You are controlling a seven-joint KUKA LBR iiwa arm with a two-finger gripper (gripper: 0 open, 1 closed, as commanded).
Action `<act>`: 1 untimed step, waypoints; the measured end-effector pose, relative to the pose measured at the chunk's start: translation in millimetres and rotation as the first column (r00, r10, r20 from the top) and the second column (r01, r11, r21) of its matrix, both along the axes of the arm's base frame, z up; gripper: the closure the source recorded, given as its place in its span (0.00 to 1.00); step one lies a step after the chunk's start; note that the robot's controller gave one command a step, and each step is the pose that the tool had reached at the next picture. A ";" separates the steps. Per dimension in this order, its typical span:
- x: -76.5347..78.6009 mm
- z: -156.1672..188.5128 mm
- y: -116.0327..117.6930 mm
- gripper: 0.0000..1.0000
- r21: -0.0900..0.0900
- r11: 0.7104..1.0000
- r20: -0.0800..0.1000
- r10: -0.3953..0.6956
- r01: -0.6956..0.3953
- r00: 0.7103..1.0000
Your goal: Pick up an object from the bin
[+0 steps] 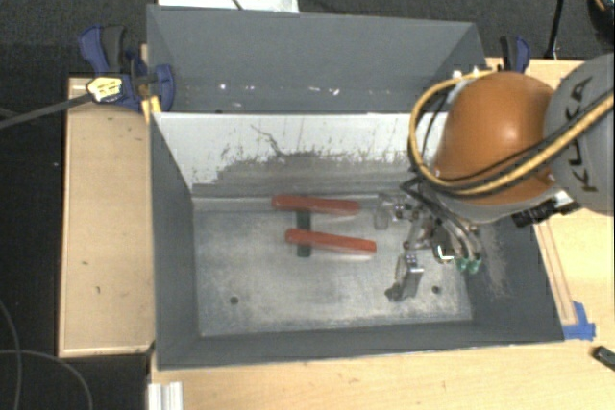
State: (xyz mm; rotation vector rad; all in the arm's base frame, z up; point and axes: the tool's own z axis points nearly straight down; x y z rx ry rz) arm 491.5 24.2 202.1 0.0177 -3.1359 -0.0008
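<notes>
Nearest the lens sits the arm's orange cover, a smooth dome with 1 yellow-and-black cable looped round it. Below the dome the gripper hangs down into the grey bin. Its metal tip is close to the floor or on it; contact cannot be confirmed. Whether the gripper is spread or closed cannot be told from this angle.

Item 1: lower red bar. It lies flat on the floor toward the view's left of the gripper, near it but apart. Its right end is the closest point, and bare floor separates the 2. It runs almost level, dipping slightly toward the gripper. A short dark stub crosses the end that points away from the gripper.

Item 2: upper red bar. It lies up and to the left of the gripper, farther off than item 1. It is roughly parallel to item 1, with a strip of bare floor between them. Whether the 2 bars belong to 1 tool cannot be told. Grey metal parts just above the gripper, past the bars' right ends, are partly hidden by the wrist.

Contents of the bin: the 2 bars and the stub, plus 1 small dark speck well to the left of the gripper. The wall behind the gripper and bars is scuffed.
</notes>
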 end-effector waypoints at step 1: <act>51.6 -93.9 -10.7 0.00 0.000 0.997 0.002 0.082 -0.082 0.997</act>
